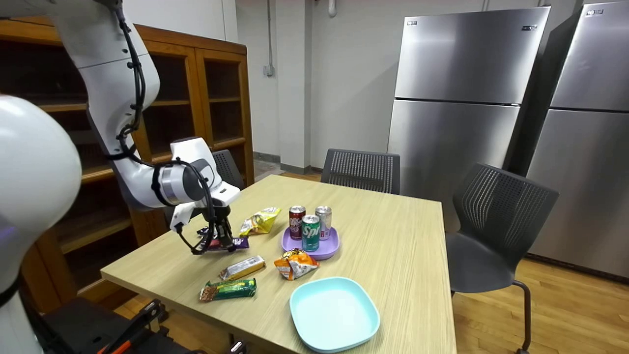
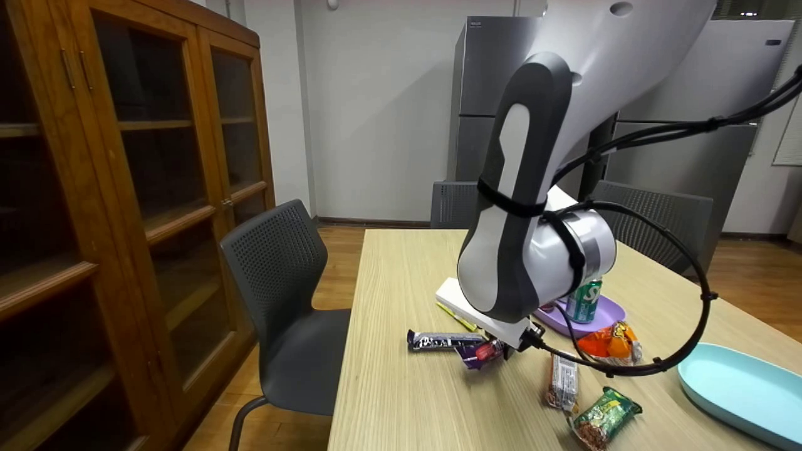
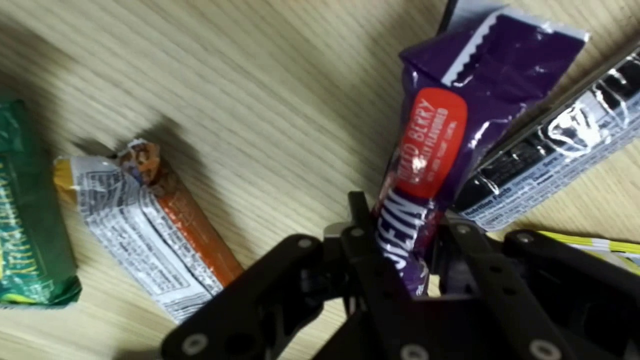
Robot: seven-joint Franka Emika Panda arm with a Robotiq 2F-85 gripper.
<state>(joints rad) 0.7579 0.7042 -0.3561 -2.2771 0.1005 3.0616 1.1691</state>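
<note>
My gripper [image 3: 407, 215] is at the table with its two fingers against the sides of a shiny purple bar [image 3: 435, 140] with a red label. The fingers hold the bar near one end. The bar also shows in both exterior views [image 1: 241, 243] [image 2: 479, 355]; I cannot tell whether it is lifted. A black-and-silver bar [image 3: 560, 135] lies beside and partly under it. An orange-and-white bar [image 3: 155, 235] and a green bar [image 3: 30, 210] lie to the left in the wrist view. The edge of a yellow bag [image 3: 600, 247] shows near the right finger.
A purple plate [image 1: 328, 250] holds a dark red can [image 1: 297, 216], a green can [image 1: 310, 233] and a silver can [image 1: 323, 217]. An orange bag [image 1: 296, 264] lies beside it. A light blue tray [image 1: 334, 314] sits near the table edge. Grey chairs [image 1: 361, 169] surround the table.
</note>
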